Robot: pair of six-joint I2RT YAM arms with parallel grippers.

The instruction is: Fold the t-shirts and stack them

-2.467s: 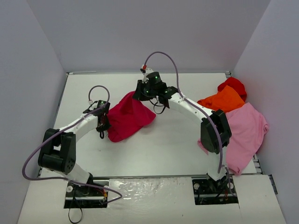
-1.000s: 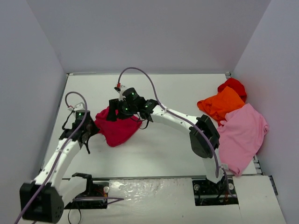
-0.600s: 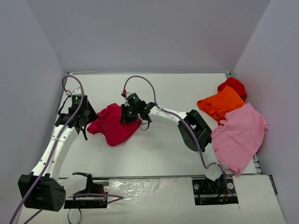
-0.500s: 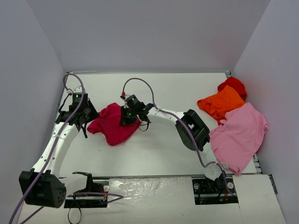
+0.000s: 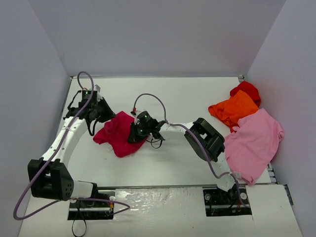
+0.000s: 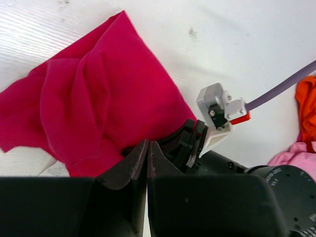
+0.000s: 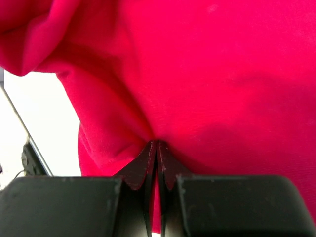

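A crimson-magenta t-shirt (image 5: 117,134) lies crumpled on the white table, left of centre. My right gripper (image 5: 136,134) is low at its right edge and shut on it. In the right wrist view the cloth (image 7: 207,74) puckers into the closed tips (image 7: 156,144), with red showing between the fingers. My left gripper (image 5: 107,114) stands shut by the shirt's upper left part. In the left wrist view its tips (image 6: 147,144) are pressed together in front of the shirt (image 6: 94,94), and I see no cloth pinched in them.
A light pink t-shirt (image 5: 254,143), an orange one (image 5: 234,108) and a bright red one (image 5: 247,90) lie heaped at the right side by the wall. Grey walls close in the table on three sides. The right arm's wrist and purple cable (image 6: 217,113) sit just beyond my left fingertips.
The shirt, earlier held up between both grippers, has been drawn left and down onto the table. My right gripper has shut on it. The left arm has swung towards the far left.
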